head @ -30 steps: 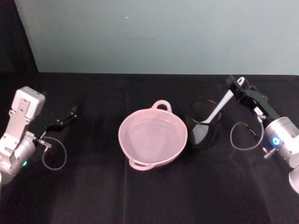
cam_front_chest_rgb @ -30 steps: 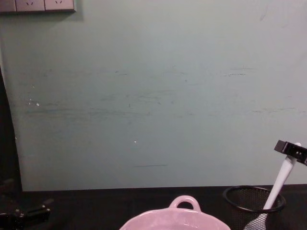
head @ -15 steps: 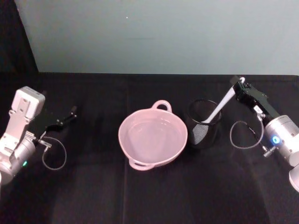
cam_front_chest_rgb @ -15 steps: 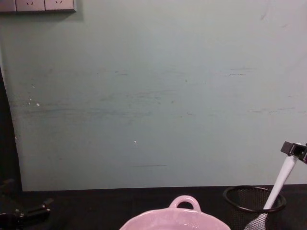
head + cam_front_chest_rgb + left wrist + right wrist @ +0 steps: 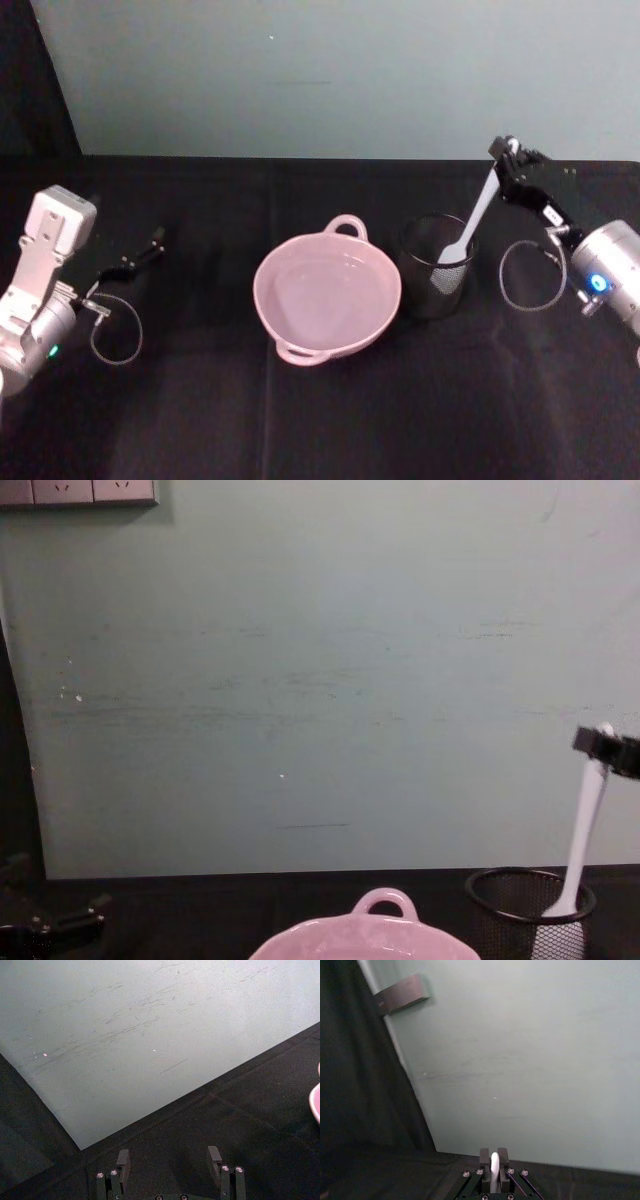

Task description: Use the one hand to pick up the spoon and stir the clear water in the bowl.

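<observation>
Our black right pincer point(image 5: 505, 152) pinches slim white plastic spoon point(image 5: 478, 205), head in black wire-mesh cup point(image 5: 425, 290); left pincer point(image 5: 168, 1152) spread, far left of cup.

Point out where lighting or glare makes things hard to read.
Head view: water barely shows against the pink bowl; the black cup blends into dark cloth. Chest view: left gripper is lost against the dark. Right wrist view: spoon stands bright in the right gripper.

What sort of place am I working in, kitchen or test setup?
Likely a lab test bench: black-draped table, bare pale wall with sockets, a pink bowl and mesh cup as props.
</observation>
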Controlling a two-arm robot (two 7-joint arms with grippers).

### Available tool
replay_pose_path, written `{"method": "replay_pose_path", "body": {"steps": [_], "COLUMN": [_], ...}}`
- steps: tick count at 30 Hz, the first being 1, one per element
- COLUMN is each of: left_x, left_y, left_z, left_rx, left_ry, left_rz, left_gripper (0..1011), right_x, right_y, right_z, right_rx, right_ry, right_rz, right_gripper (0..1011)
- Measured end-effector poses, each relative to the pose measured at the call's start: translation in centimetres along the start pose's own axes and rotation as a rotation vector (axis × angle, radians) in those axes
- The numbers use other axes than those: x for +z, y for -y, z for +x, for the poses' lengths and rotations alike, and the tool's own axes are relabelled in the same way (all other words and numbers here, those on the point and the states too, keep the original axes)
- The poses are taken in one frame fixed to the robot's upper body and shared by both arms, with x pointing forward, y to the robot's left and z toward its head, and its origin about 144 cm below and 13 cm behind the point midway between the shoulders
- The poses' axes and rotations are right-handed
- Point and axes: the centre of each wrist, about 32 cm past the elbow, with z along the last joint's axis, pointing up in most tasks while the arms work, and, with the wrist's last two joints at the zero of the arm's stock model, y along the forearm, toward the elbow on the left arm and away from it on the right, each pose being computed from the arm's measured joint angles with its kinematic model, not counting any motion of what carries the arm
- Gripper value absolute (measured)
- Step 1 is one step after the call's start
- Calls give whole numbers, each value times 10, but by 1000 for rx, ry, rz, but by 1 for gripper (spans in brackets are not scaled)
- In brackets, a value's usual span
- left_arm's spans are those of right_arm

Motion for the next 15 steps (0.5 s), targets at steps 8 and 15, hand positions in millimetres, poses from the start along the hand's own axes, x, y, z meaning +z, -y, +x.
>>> {"method": "replay_pose_path", "body": {"steps": [8,15], "left_x": [0,0], "left_y": [0,0], "left_z": [0,0], "left_rx": [0,0], "left_ry": [0,0], "left_rz": [0,0], "left_gripper": [1011,1011], "right_x": [41,73], "right_y": [-10,-21], "right_z": [-6,-10], "right_rx": [127,238], "right_ry": [160,252], "right_rz": [-24,-37], "right_gripper": [105,105]}}
